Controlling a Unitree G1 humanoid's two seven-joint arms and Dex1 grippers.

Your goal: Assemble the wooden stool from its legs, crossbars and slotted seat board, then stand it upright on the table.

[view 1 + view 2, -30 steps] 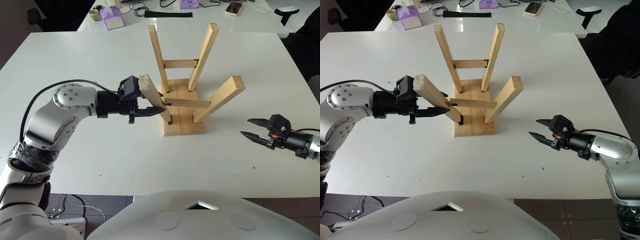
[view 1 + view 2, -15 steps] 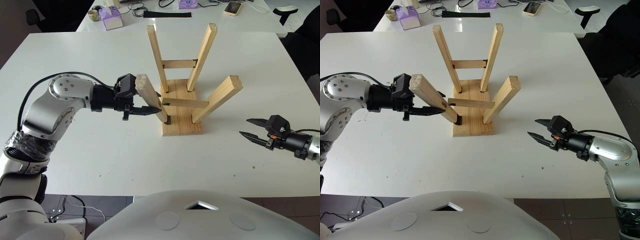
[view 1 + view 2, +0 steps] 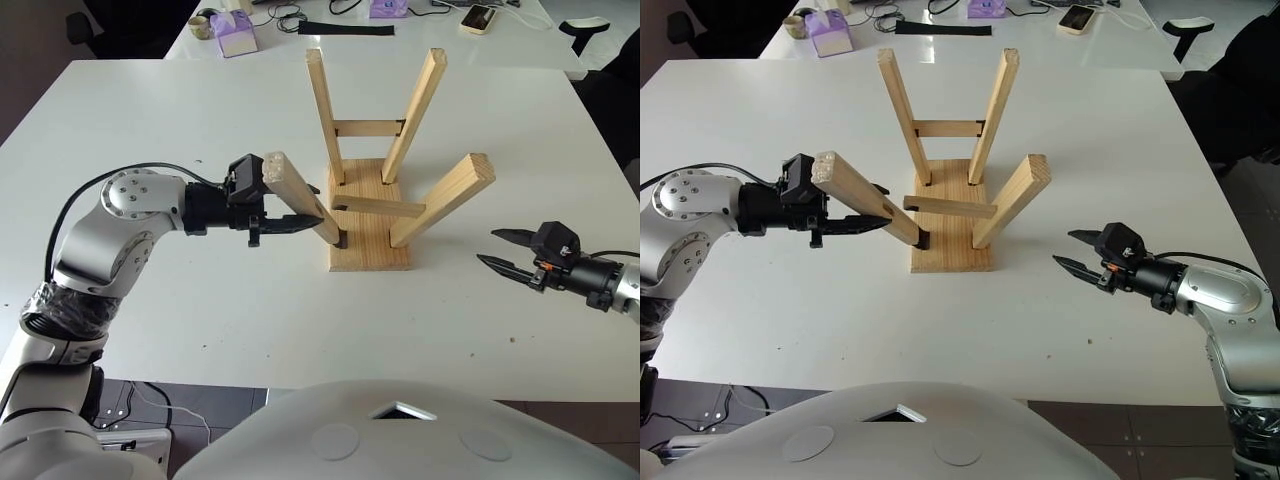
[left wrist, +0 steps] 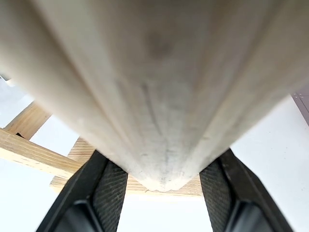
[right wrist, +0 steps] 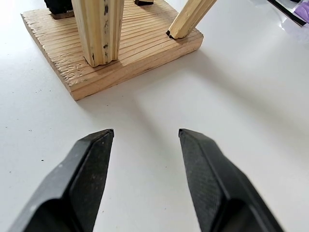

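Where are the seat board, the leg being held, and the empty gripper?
Seat board point(image 3: 370, 252): left eye view, bare front part of the board.
Held leg point(image 3: 291, 184): left eye view, its upper face.
Right gripper point(image 3: 486, 246): left eye view, between its open fingertips.

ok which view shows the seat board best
right eye view: the seat board shows almost whole, lying flat. left eye shows the same; right wrist, its near end; left wrist, slivers behind the held leg.
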